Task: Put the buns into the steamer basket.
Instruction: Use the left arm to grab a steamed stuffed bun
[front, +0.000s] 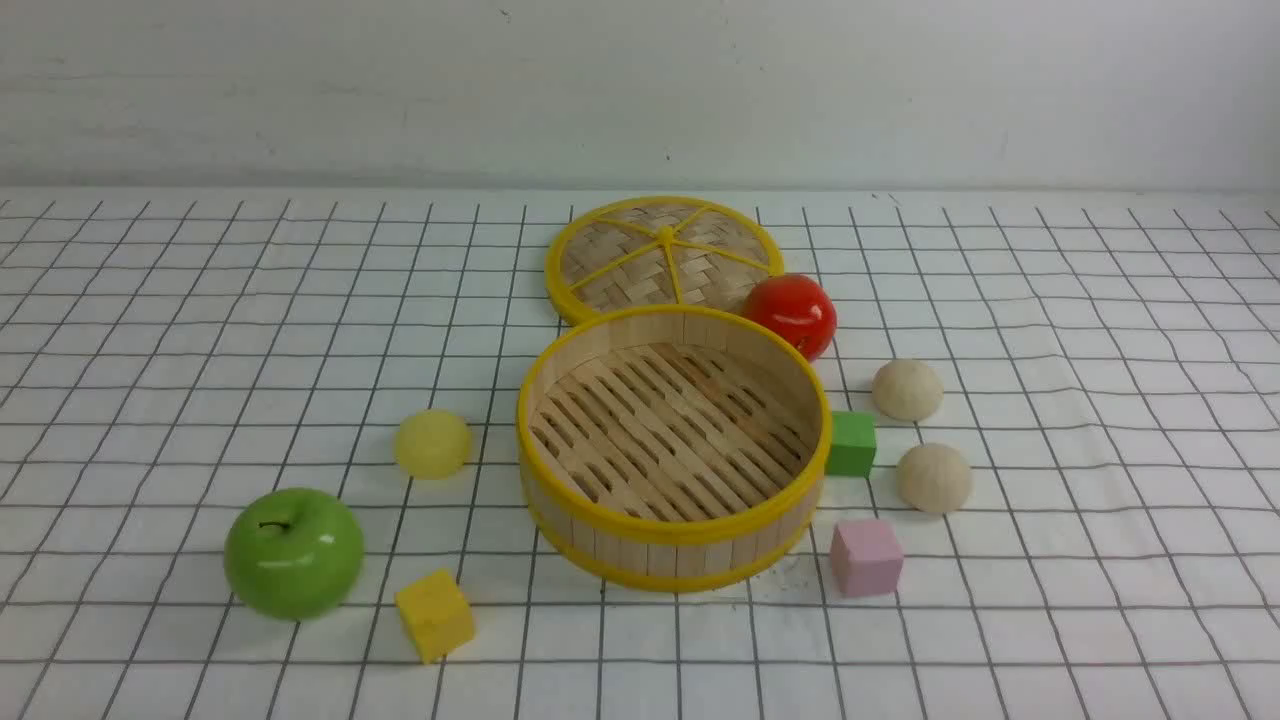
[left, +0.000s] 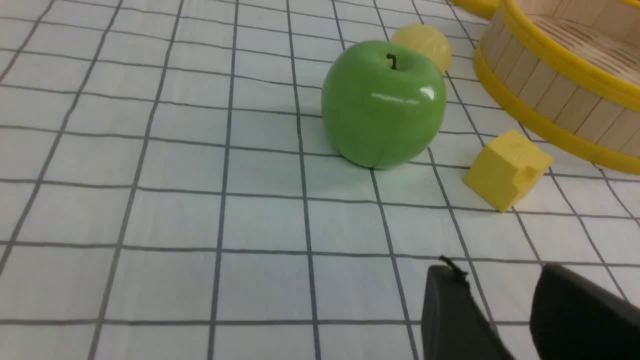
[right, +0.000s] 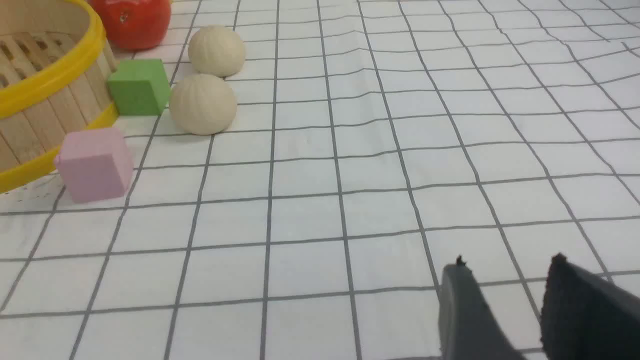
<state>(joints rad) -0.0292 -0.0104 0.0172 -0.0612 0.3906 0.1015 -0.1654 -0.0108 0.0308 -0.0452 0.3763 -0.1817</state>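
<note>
The steamer basket (front: 672, 525) stands in the middle of the table, with nothing in it. A pale yellow bun (front: 432, 443) lies to its left. Two cream-beige buns lie to its right, one farther (front: 907, 389) and one nearer (front: 933, 478). In the left wrist view my left gripper (left: 495, 275) is open and empty above the cloth, short of the green apple; the yellow bun (left: 425, 42) shows behind the apple. In the right wrist view my right gripper (right: 507, 265) is open and empty, well short of the two beige buns (right: 202, 104) (right: 216, 51). Neither gripper shows in the front view.
A flat woven lid (front: 663, 257) lies behind the basket, with a red apple (front: 790, 314) beside it. A green apple (front: 293, 552) and a yellow cube (front: 434, 614) are front left. A green cube (front: 850, 443) touches the basket's right side; a pink cube (front: 865, 557) sits nearer.
</note>
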